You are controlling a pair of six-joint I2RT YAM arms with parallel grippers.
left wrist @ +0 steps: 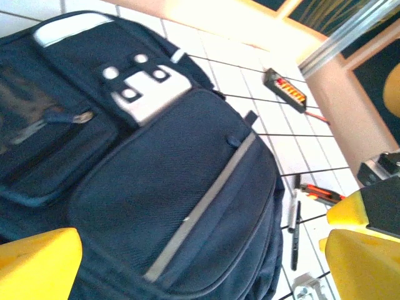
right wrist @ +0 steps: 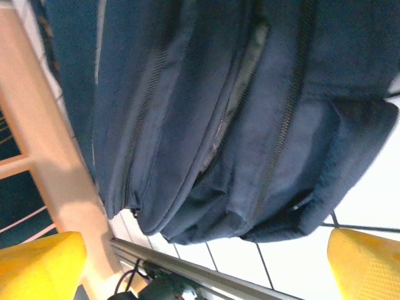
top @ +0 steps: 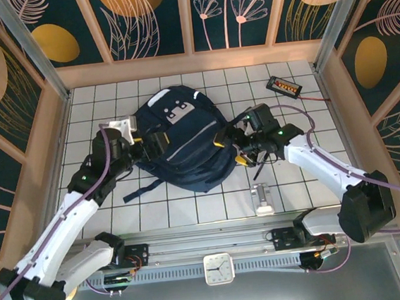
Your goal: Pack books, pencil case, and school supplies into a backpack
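Now you see the navy backpack (top: 182, 148) lying front-up in the middle of the table, showing its white-grey patch and pale stripe. Your left gripper (top: 150, 143) and right gripper (top: 230, 150) flank it, both with fingers spread wide. Just beside its right edge lie the black pen (left wrist: 295, 240) and the orange-and-black tool (left wrist: 319, 194).

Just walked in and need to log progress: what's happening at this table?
Two robot arms flank a navy backpack lying on the tiled table. The left gripper and the right gripper sit at its sides, fingers open, holding nothing. A black pen and an orange-and-black tool lie on the tiles beside it, not yet packed.
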